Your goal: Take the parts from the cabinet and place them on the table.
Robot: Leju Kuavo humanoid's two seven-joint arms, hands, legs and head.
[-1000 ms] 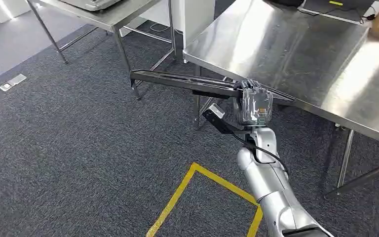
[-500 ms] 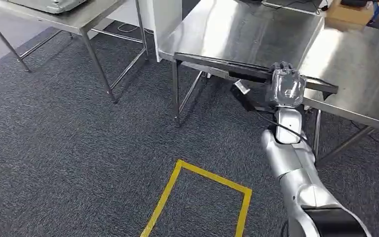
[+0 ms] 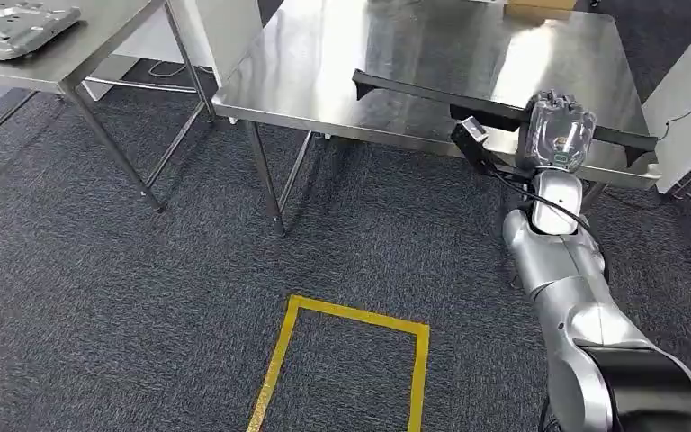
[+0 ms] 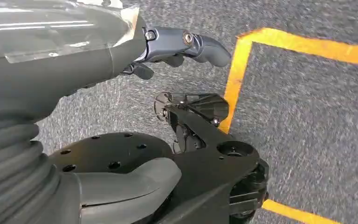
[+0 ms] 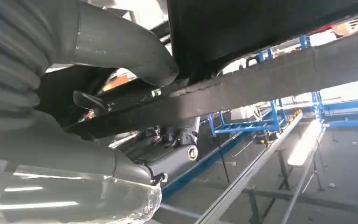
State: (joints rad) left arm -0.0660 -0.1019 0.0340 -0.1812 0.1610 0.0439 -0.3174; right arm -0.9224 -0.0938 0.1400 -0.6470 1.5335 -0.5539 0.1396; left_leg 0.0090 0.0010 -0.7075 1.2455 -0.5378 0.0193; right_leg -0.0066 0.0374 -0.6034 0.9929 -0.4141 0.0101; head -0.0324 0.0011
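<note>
Right hand [image 3: 558, 135] grips a long black bar [image 3: 432, 94] near one end, holding it level above the steel table [image 3: 324, 63], across the table's near edge. Left hand [image 4: 74, 51] hangs over grey carpet [image 3: 99, 297] with yellow tape [image 3: 279, 360], fingers [image 4: 200, 44] loosely apart, holding nothing. No legible writing anywhere.

Steel desk [image 3: 396, 63] with slim metal legs, standing on dark grey carpet floor [image 3: 126, 297]. A cardboard box [image 3: 540, 9] lies at its far edge. Yellow tape outline [image 3: 342, 360] marks the floor just before the desk.
</note>
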